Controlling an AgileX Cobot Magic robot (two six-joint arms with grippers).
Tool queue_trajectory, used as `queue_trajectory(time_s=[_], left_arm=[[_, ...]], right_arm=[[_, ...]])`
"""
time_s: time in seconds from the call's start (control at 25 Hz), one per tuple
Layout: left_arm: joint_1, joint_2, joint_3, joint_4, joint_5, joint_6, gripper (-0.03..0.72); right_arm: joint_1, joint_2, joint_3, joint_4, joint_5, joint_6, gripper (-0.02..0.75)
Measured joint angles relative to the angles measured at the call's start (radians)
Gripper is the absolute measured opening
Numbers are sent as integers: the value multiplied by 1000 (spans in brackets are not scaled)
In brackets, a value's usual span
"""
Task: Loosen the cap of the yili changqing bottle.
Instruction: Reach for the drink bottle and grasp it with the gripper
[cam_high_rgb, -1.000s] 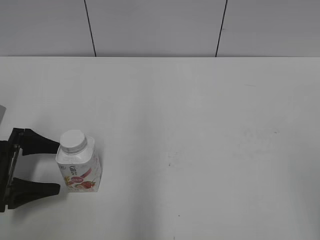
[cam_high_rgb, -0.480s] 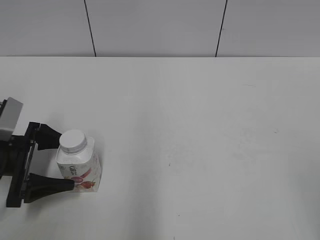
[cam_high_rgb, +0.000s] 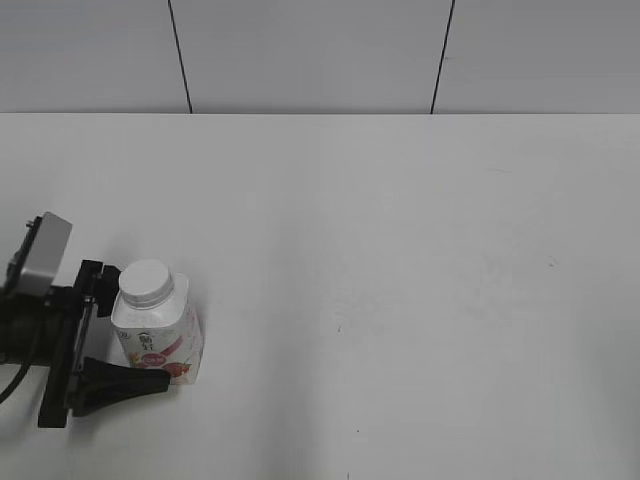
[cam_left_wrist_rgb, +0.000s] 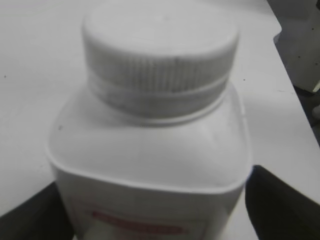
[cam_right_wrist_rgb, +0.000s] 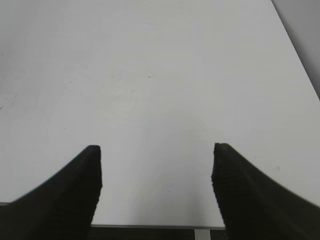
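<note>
1 yili changqing bottle (cam_high_rgb: 158, 328) stands upright near the surface's (cam_high_rgb: 400, 280) front-left corner, 1 cap (cam_high_rgb: 147, 281) on it. Left pincer (cam_high_rgb: 125, 335) straddles its body, spread; right pincer (cam_right_wrist_rgb: 156, 186) spread, holding nothing.

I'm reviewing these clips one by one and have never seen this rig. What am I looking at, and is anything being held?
It is a two-armed robot at a white table. The wide picture looks down at the table from in front. The other two come from cameras on each wrist. A small white bottle stands upright, its ribbed cap on. The left gripper reaches in from the left edge, its black jaws on either side of the bottle's body; whether they press it yet cannot be told. The right gripper shows only in its own camera, open over bare table, holding nothing.
</note>
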Motion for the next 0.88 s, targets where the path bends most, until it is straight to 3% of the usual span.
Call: queue_trajectory(time_s=[0.6, 0.88], left_arm=[[-29, 14, -22, -29, 0, 29, 577], [-29, 18, -23, -30, 0, 29, 438]], right_arm=[[0, 0, 0, 0, 0, 0, 546], [0, 0, 0, 0, 0, 0, 546]])
